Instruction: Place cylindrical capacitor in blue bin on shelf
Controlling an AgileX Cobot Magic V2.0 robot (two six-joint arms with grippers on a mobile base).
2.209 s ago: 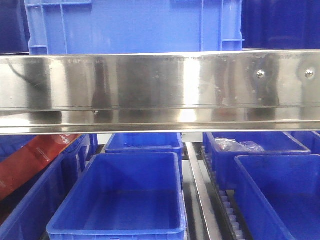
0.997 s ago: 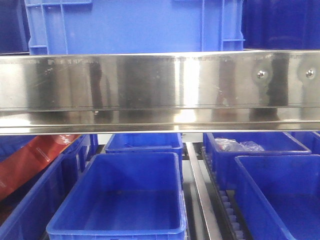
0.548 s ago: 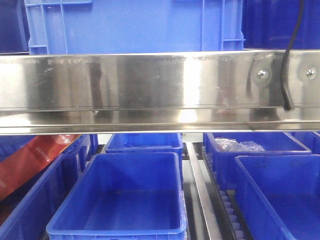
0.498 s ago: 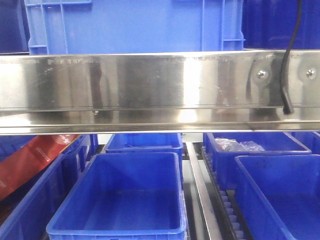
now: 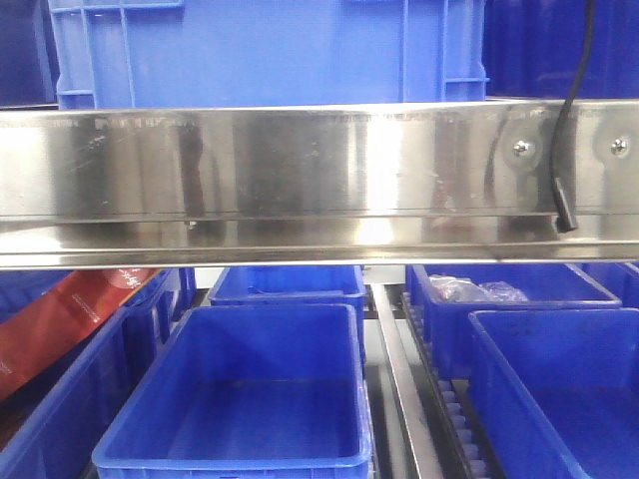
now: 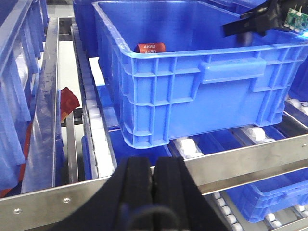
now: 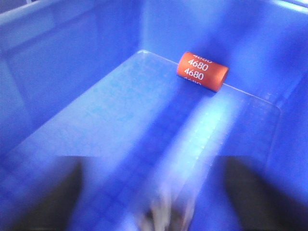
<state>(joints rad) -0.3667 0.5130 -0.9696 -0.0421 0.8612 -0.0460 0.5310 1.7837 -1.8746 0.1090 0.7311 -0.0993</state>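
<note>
Where its floor meets the wall, capacitor inside blue bin

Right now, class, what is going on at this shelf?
The orange cylindrical capacitor marked 4680 lies on its side on the floor of the large blue bin on the steel shelf, held by nothing. The right tool hangs open over the bin's inside, blurred. The left tool is shut and empty, in front of the bin.

A warehouse or parts storeroom: rows of blue plastic bins sit on a stainless steel shelf fitted with white roller tracks for sliding stock.
</note>
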